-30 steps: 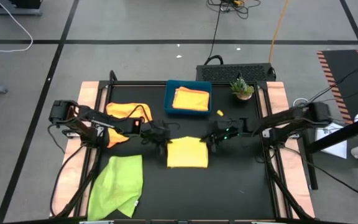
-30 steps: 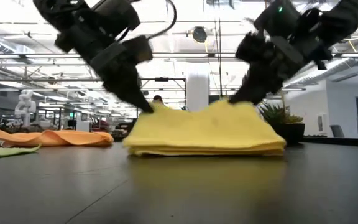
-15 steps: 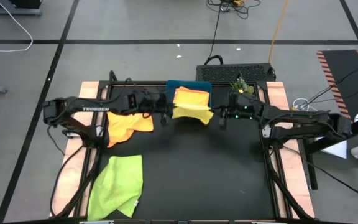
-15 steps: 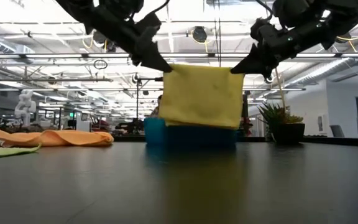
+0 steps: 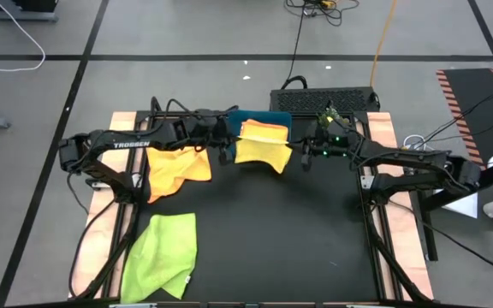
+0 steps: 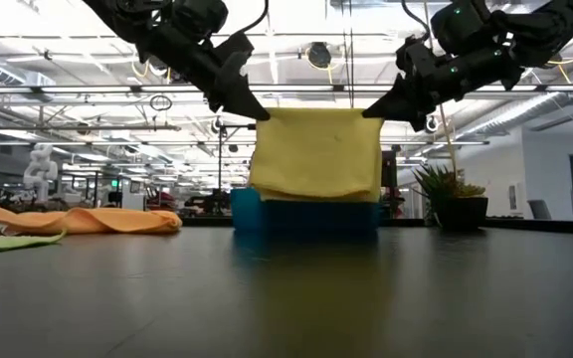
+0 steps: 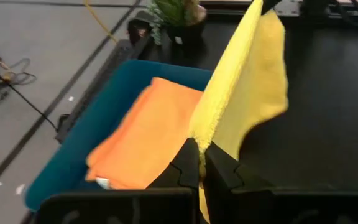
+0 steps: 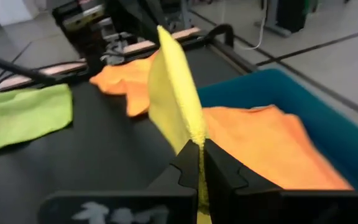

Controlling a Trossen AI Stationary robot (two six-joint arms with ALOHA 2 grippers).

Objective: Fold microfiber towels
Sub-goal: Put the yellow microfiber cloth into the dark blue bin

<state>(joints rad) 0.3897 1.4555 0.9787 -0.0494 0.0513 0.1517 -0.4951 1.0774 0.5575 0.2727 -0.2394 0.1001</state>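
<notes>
A folded yellow towel [image 6: 316,154] hangs in the air between my two grippers, just in front of the blue tray [image 5: 238,118]. A folded orange towel [image 5: 264,131] lies in that tray. My left gripper [image 6: 259,113] is shut on the yellow towel's upper left corner and my right gripper [image 6: 372,110] on its upper right corner. In the high view the yellow towel [image 5: 262,152] hangs over the tray's near edge. An unfolded orange towel [image 5: 176,169] and a lime green towel [image 5: 163,255] lie flat on the table's left side. My left gripper pinches the yellow towel's upper left corner [image 7: 202,134] between its two fingers, several folded layers together. The fingers come slanting down from the table's left. The towel hangs below, clear of the table. My right gripper pinches the upper right corner [image 8: 194,134] between its two fingers, coming from the table's right and slanting slightly down. The top edge [image 6: 316,112] runs nearly straight between the two grippers, and the rest hangs down.
A small potted plant [image 5: 333,120] stands at the far right beside the tray. The black table top [image 5: 298,231] in the middle and to the right is bare. Wooden side rails [image 5: 383,171] border the table.
Both grippers have lifted the folded yellow towel off the table's middle and carried it up and toward the far edge. It had only its far edge raised before; now it hangs clear of the table by its two upper corners, in front of the blue tray. Both grippers have stayed shut.
</notes>
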